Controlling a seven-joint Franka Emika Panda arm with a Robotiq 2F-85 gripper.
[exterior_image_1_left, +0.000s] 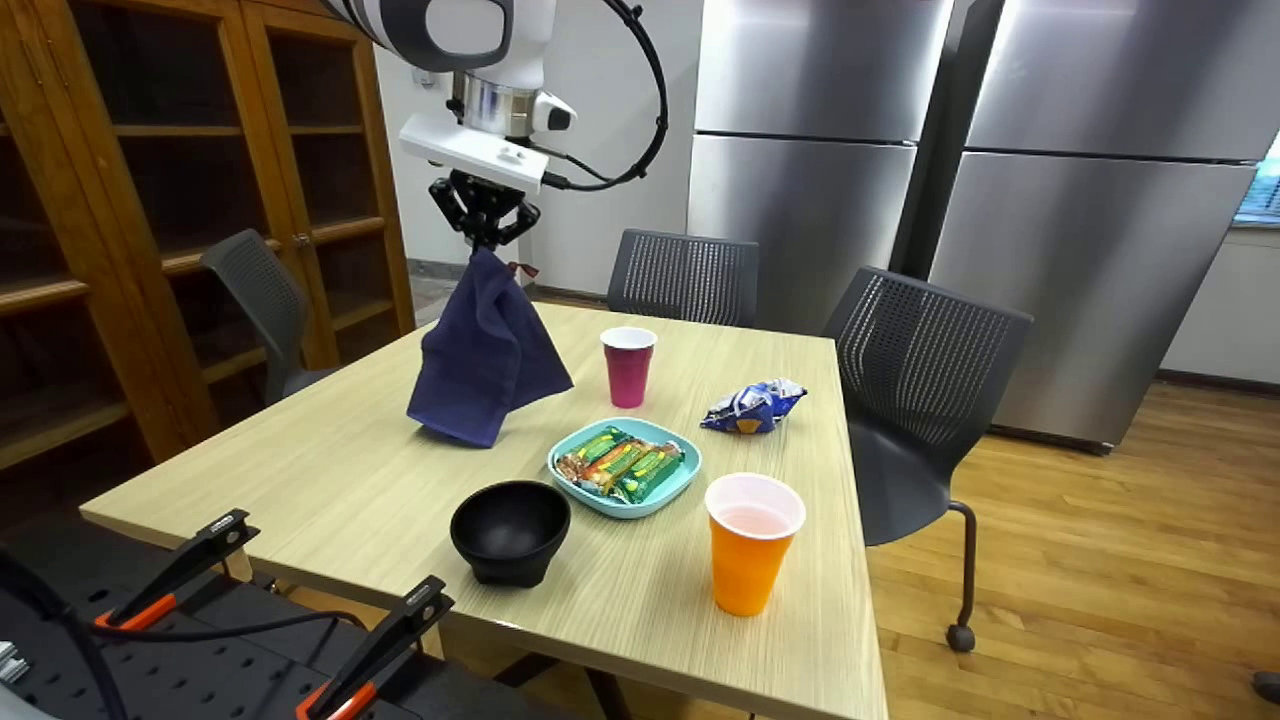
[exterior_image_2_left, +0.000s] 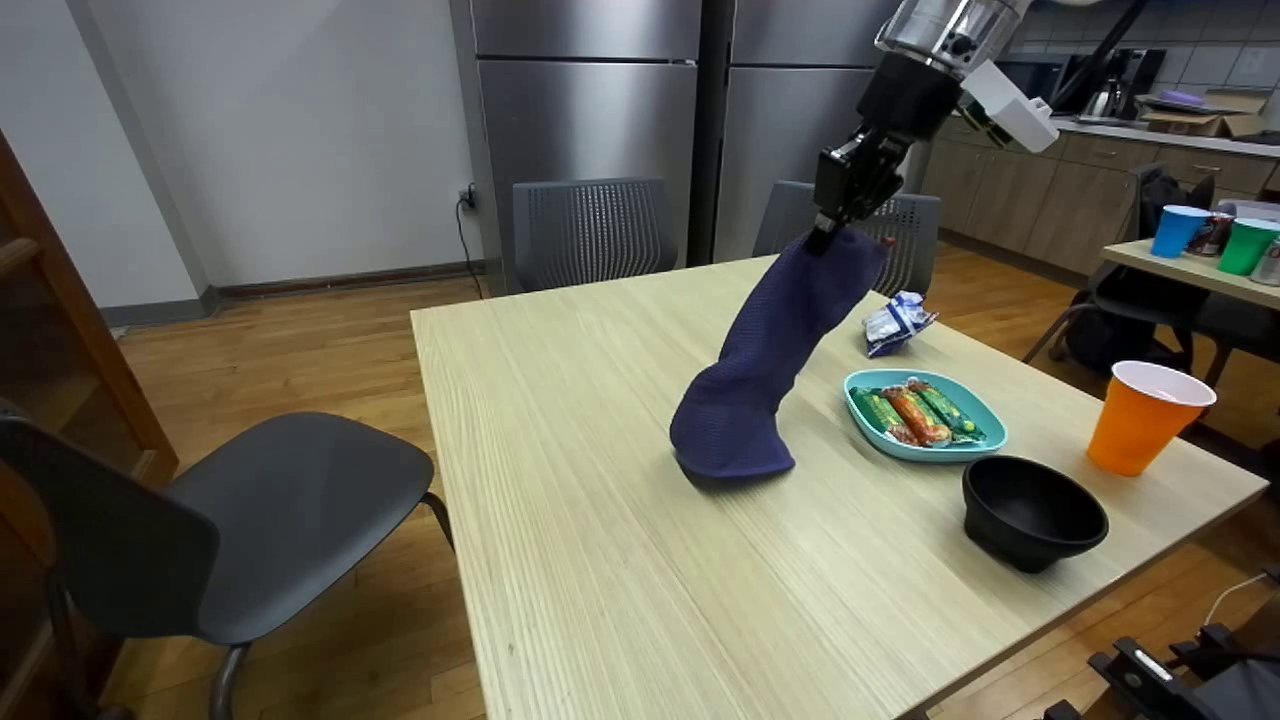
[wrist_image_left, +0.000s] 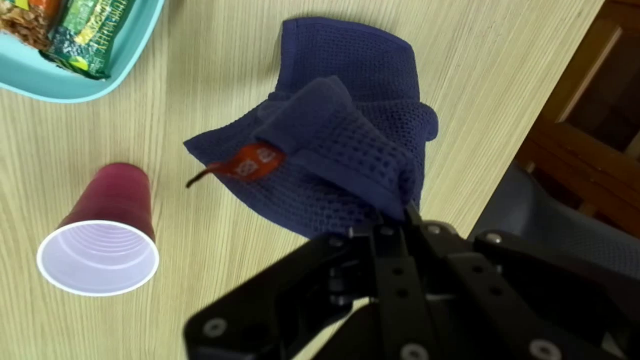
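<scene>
Gripper (exterior_image_1_left: 483, 241) tight around the top of a navy cloth (exterior_image_1_left: 488, 350), magenta cup (exterior_image_1_left: 628, 372) and turquoise plate (exterior_image_1_left: 670, 489) nearby.

From my wrist view I read "NATURE VALLEY" on the green wrapper (wrist_image_left: 91, 39), running lengthwise; its other print is too blurred for me. Orange-red tag (wrist_image_left: 259, 159) on the towel (wrist_image_left: 345, 117): I get two pale square symbols, one looks crossed, too fuzzy to decode. In an exterior view, blue bag (exterior_image_1_left: 753, 408) and black-and-orange clamps (exterior_image_1_left: 380, 648) carry markings too small to read.
</scene>
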